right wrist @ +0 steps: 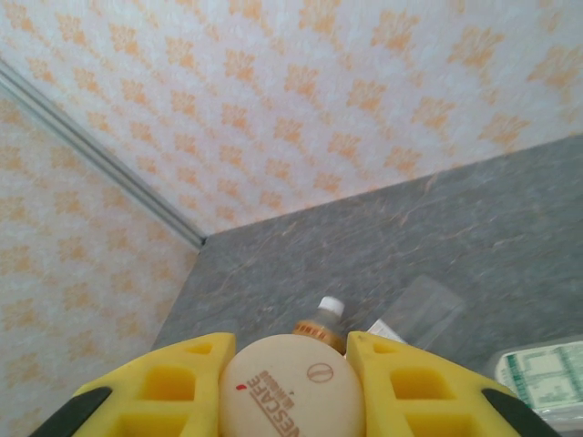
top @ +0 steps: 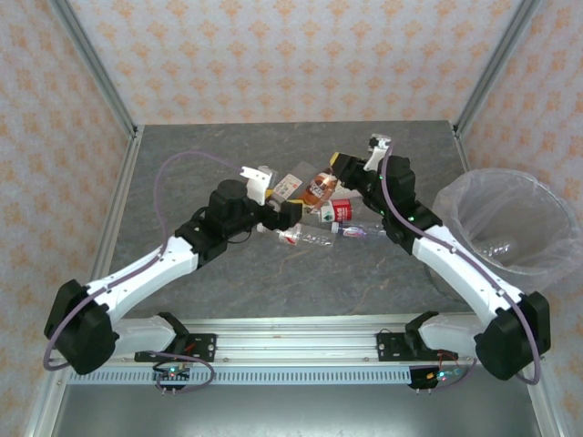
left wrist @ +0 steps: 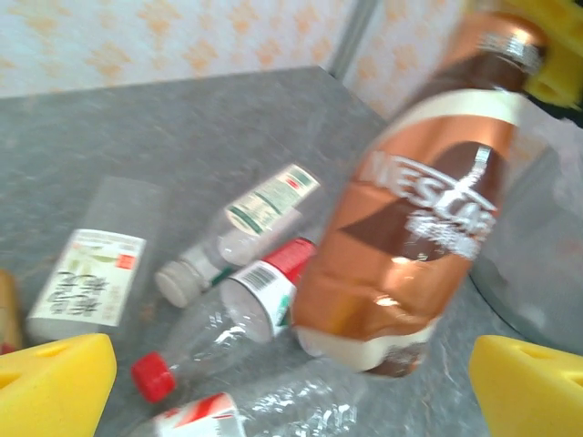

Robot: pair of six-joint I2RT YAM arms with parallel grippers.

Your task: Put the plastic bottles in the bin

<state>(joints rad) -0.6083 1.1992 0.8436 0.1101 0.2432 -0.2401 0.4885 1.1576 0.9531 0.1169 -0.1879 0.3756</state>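
Grey marbled table (top: 209,164), orange-patterned walls | right gripper (right wrist: 291,387) clamped on the cap end of a tilted brown NESCAFE plastic bottle (left wrist: 419,209) | left gripper (left wrist: 291,382) spread wide, holding nothing, facing that bottle | clear plastic bottles (left wrist: 209,332), red and white caps, lying by its base | round bag-lined bin (top: 556,228) at the table's right edge, beside the right arm

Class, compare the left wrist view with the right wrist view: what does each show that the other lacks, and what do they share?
Left wrist view: the open left gripper and a red-capped clear bottle lying on the table. Right wrist view: the printed top of the cream cap, and a small bottle with a white cap beyond it. Shared: the brown coffee bottle, clamped at its cap by the right gripper, plus the grey table and patterned wall.
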